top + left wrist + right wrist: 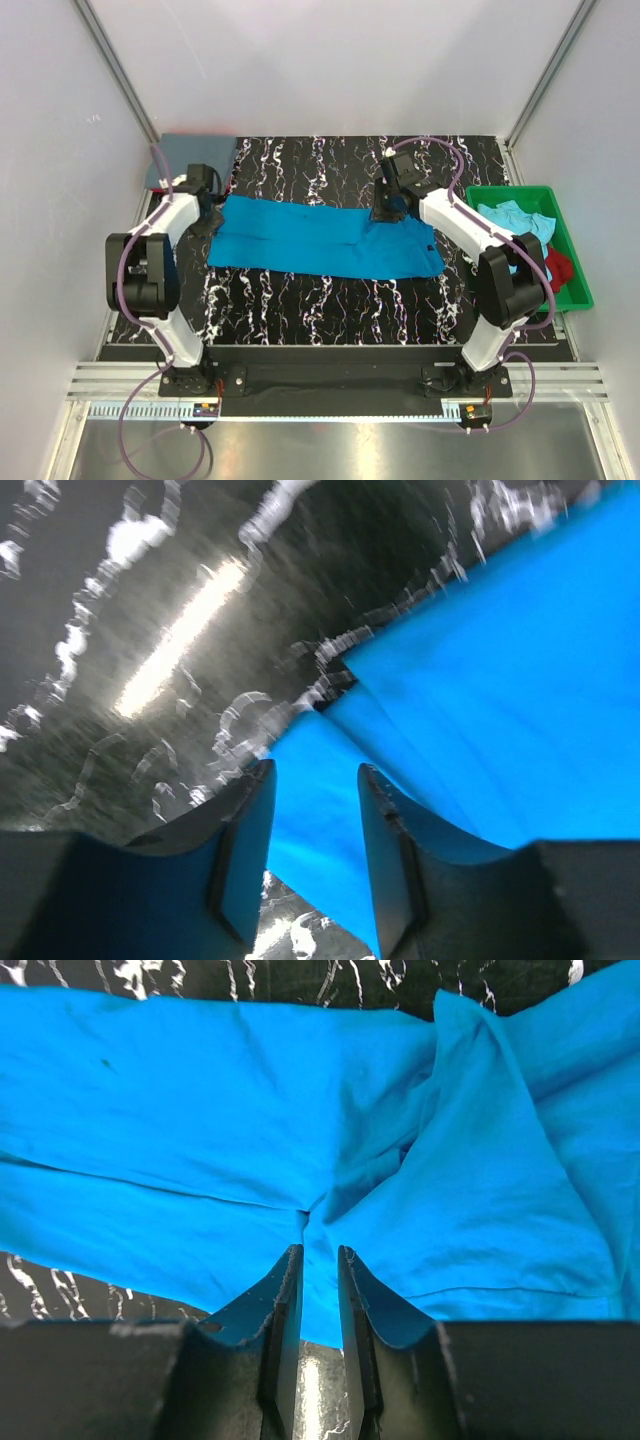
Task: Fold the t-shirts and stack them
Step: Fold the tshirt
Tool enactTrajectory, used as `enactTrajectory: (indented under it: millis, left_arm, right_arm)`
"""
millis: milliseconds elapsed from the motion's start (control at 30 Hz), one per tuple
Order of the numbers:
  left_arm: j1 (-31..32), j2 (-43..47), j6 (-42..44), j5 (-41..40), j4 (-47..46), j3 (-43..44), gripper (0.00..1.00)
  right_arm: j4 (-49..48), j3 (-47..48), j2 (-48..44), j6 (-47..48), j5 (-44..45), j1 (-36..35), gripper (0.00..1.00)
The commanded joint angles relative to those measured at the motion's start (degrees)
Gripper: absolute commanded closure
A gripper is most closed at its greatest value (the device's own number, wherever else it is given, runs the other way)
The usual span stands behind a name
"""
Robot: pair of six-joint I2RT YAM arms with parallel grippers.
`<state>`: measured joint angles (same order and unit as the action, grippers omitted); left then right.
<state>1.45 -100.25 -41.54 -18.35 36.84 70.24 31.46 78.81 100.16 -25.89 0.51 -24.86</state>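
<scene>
Overhead, black marbled table (300, 300), white walls (330, 70), left hand (313, 780) spread, right hand (318, 1255) above turquoise t-shirt (320, 235).

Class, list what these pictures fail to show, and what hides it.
Top view: red shirt in the tray, partly behind the right arm.
Top view: grey shirt, partly behind the left arm.
Left wrist view: blurred; whether the left hand grips the blue shirt is unclear.

Spread shirt (320, 238) centre; tray (512, 190) right; folded shirt (195, 158) far-left.
</scene>
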Motion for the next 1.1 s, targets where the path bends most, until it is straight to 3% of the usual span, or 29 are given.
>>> enactTrajectory:
  millis: [0,200,433,633,733,800,867,900,1000,1067]
  left_arm:
    - [-4.61,1.90,1.73,3.58,-4.32,-0.80,0.60]
    - [-5.50,-0.65,3.56,7.10,-5.02,0.16,0.62]
    - [-5.85,-2.06,9.45,10.17,-6.43,0.16,0.76]
    - [-6.29,-1.36,14.73,12.72,-8.62,-2.11,0.72]
    - [-6.90,-1.27,8.61,7.48,-4.17,-0.03,0.79]
    - [-6.90,-2.23,-5.43,-2.89,8.25,2.96,0.87]
    - [-6.90,-5.02,-18.77,-5.47,19.36,8.93,0.82]
    - [-6.82,-6.00,-18.67,-3.56,22.80,10.78,0.80]
    - [-5.76,-6.37,-21.73,2.52,22.84,11.86,0.66]
    - [-5.67,-5.40,-25.76,3.50,22.40,10.19,0.62]
  right_arm:
    - [-0.35,0.47,-3.65,-1.01,0.81,-0.19,0.73]
    - [-0.96,0.30,-4.18,0.66,1.16,-0.19,0.73]
    - [-1.76,0.03,-4.45,1.80,0.81,-0.10,0.72]
    - [-2.02,0.47,-4.18,1.89,0.54,-0.19,0.73]
    - [-2.11,0.56,-4.18,1.98,0.80,-0.19,0.73]
    - [-2.02,0.56,-4.27,1.98,0.80,-0.19,0.73]
    - [-2.20,0.47,-4.45,1.72,0.89,-0.19,0.72]
    - [-2.20,0.39,-4.53,1.81,0.89,-0.19,0.72]
    - [-2.63,0.38,-4.62,1.54,1.07,-0.10,0.72]
    - [-2.72,0.38,-4.80,1.37,0.89,-0.19,0.72]
